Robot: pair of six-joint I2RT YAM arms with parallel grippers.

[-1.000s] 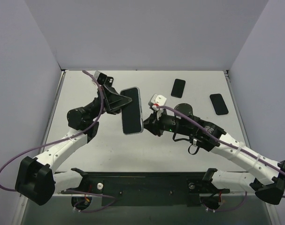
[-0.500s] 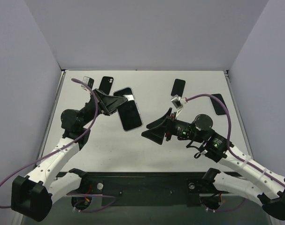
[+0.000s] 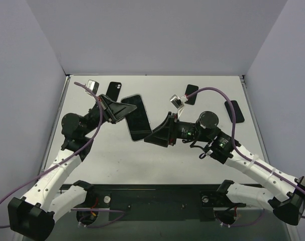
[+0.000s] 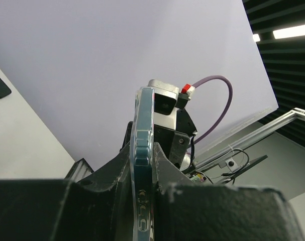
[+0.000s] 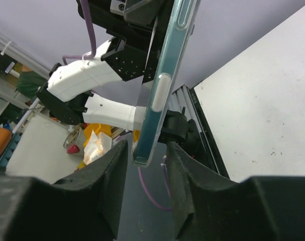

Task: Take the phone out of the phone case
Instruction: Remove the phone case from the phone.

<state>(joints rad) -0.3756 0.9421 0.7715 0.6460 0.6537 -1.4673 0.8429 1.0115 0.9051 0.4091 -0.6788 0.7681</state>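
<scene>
A dark-screened phone in a clear case is held up above the table. My left gripper is shut on its left edge; in the left wrist view the case edge sits clamped between both fingers. My right gripper is open at the phone's lower right corner. In the right wrist view the phone's edge hangs edge-on, its corner just between the spread fingers, not touching them.
Three black phones or cases lie flat at the back of the table: one behind the left gripper, one at centre right, one at far right. Grey walls enclose the table on three sides.
My right gripper has moved back left and up to the phone's lower corner after pulling away to the right. The left gripper has kept its hold and shifted the phone slightly.
</scene>
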